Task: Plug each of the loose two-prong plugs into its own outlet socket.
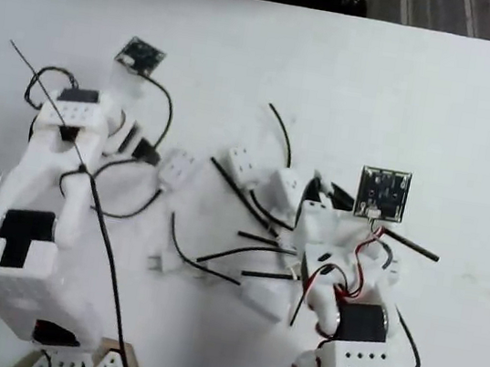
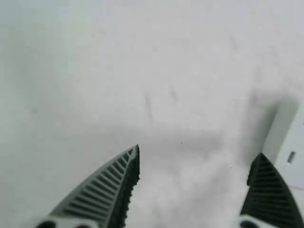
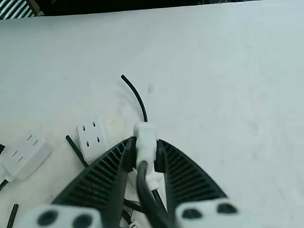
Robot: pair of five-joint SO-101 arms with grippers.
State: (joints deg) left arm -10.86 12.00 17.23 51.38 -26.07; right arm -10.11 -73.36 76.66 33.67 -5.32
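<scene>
White table (image 1: pixel 425 90), white plug (image 3: pixel 145 135), black cord (image 3: pixel 137 97), white socket (image 3: pixel 92 137), black ribbed right claw (image 3: pixel 145 144)

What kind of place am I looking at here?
Likely a robotics lab bench: a plain white table, loose outlet sockets and a stray plug on it, and the right gripper clamping a white plug.

Left end effector (image 2: pixel 199 151) spread wide; right end effector (image 3: pixel 145 144) — clamped on plug (image 3: pixel 144 132)

High camera overhead; right wrist camera low, sharing sockets.
</scene>
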